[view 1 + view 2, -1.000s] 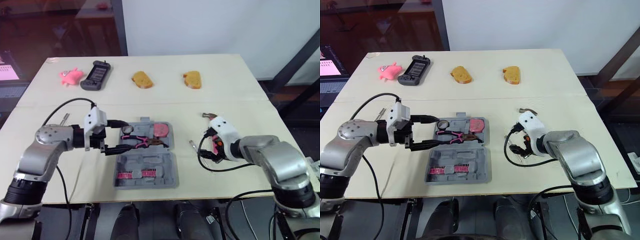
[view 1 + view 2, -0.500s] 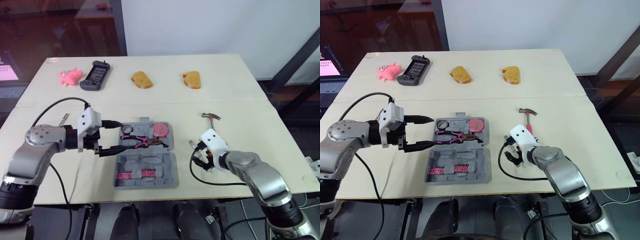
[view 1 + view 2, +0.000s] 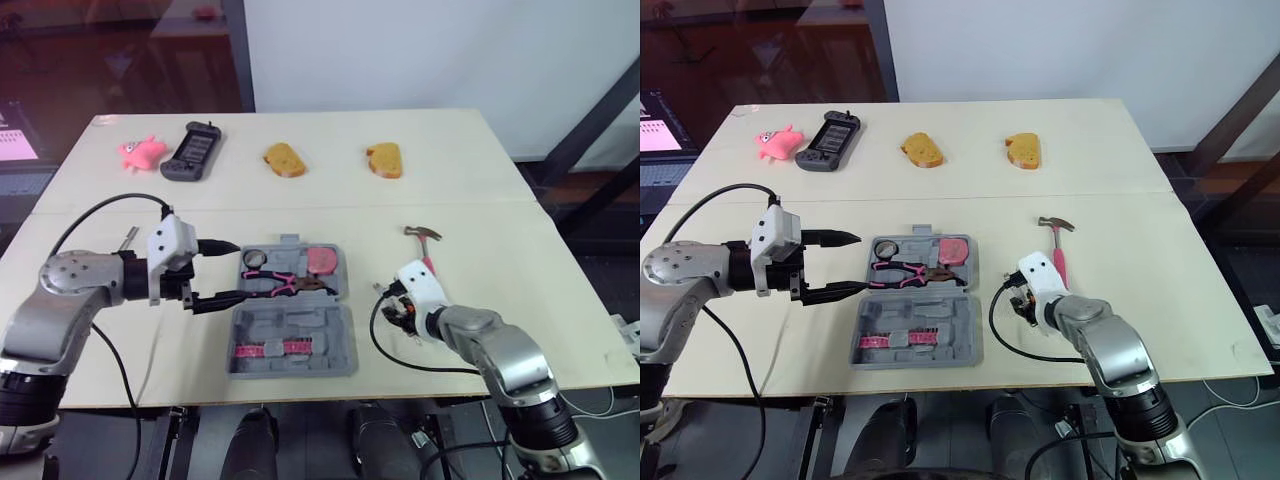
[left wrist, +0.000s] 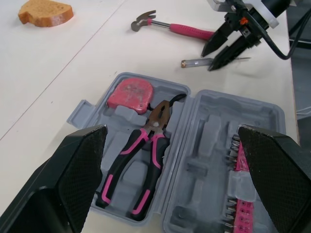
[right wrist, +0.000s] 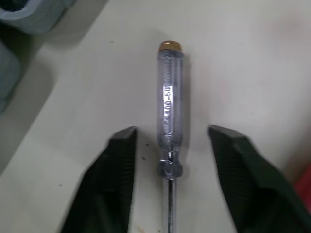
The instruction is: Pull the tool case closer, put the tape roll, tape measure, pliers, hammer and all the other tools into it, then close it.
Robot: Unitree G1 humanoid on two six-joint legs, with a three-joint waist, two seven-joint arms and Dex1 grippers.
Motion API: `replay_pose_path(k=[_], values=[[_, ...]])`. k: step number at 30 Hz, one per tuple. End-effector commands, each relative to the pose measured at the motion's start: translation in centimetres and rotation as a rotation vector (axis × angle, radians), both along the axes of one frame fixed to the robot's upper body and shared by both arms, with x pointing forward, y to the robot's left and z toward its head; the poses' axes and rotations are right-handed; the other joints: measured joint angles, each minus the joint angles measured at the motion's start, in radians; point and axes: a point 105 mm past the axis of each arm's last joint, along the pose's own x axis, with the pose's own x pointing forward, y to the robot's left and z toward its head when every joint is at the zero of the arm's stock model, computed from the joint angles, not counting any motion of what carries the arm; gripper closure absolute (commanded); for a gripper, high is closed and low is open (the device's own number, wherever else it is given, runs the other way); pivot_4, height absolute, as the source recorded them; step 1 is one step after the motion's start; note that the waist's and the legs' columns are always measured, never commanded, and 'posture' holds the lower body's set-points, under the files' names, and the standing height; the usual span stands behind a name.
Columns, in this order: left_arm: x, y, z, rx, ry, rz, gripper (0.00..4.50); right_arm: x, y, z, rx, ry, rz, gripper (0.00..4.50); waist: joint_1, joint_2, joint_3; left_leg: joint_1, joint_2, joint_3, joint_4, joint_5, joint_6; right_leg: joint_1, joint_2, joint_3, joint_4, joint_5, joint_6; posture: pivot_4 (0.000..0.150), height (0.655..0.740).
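The grey tool case lies open at the table's middle front. Its far half holds a tape roll, pink-handled pliers and a pink tape measure; its near half holds pink bits. My left gripper hovers open at the case's left edge, holding nothing. Right of the case lies a clear-handled screwdriver, and my right gripper is low over it, one finger on each side with small gaps. A pink-handled hammer lies just beyond the right gripper.
Along the far edge sit a pink toy, a black handheld console and two bread slices. A small metal piece sticks out just beyond my left arm. Cables loop from both wrists.
My right gripper has come down and towards the case onto the screwdriver, uncovering the hammer, and its fingers have narrowed. My left gripper has drawn back a little to the left.
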Motion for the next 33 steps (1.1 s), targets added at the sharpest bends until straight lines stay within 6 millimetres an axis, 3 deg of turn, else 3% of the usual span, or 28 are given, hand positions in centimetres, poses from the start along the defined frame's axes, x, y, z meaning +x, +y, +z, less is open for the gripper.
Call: replay_pose_path(k=[1,2,8,17,21,24,27,33], values=[[0.0,0.3,1.0,0.002,-0.039,0.006,0.00,-0.6,-0.5,-0.7,0.004,0.053,-0.041,4.18,0.001,0.000,0.000,0.000,0.000,0.000,0.000,0.000,0.000,0.000,0.000,0.000,0.000,0.000,0.000,0.150,0.7400],[0.0,0.3,1.0,0.002,-0.039,0.006,0.00,-0.7,-0.5,-0.7,0.009,0.059,-0.047,4.43,0.001,0.000,0.000,0.000,0.000,0.000,0.000,0.000,0.000,0.000,0.000,0.000,0.000,0.000,0.000,0.150,0.7400],[-0.2,0.4,0.9,0.002,-0.036,0.011,0.00,-0.8,-0.4,0.4,0.023,0.056,-0.028,4.43,0.000,0.000,0.000,0.000,0.000,0.000,0.000,0.000,0.000,0.000,0.000,0.000,0.000,0.000,0.000,0.150,0.7400],[-1.7,2.5,0.3,-0.017,-0.034,0.119,0.00,0.6,1.0,6.4,-0.089,-0.039,0.260,4.43,-0.005,0.000,0.000,0.000,0.000,0.000,-0.001,0.000,0.000,-0.001,0.000,0.000,0.000,0.000,0.000,0.150,0.7400],[-3.4,3.8,-0.7,-0.012,-0.013,0.190,0.00,1.0,4.0,9.5,-0.155,-0.060,0.508,4.43,-0.012,0.001,0.001,0.000,0.000,0.000,-0.001,0.000,0.000,-0.002,0.000,0.000,0.000,0.000,0.000,0.150,0.7400],[-4.5,4.9,-1.2,-0.001,-0.002,0.245,0.00,0.9,6.0,10.6,-0.187,-0.004,0.636,4.43,-0.018,0.001,0.001,0.000,0.000,0.001,-0.001,0.000,0.000,-0.002,-0.001,0.000,0.000,0.000,-0.001,0.150,0.7400],[-6.2,6.3,-2.0,0.019,0.015,0.320,0.00,0.5,9.3,11.7,-0.180,0.058,0.804,4.43,-0.021,0.000,0.001,0.000,0.000,0.001,-0.001,0.000,0.000,-0.002,-0.001,0.000,0.000,-0.001,-0.001,0.150,0.7400],[-8.8,7.1,-3.1,0.014,0.037,0.414,0.00,-0.3,13.3,10.9,-0.222,0.149,0.943,4.43,-0.018,0.000,0.001,-0.001,0.001,0.001,-0.002,0.000,0.000,-0.004,-0.001,0.000,0.000,-0.001,-0.002,0.150,0.7400]])
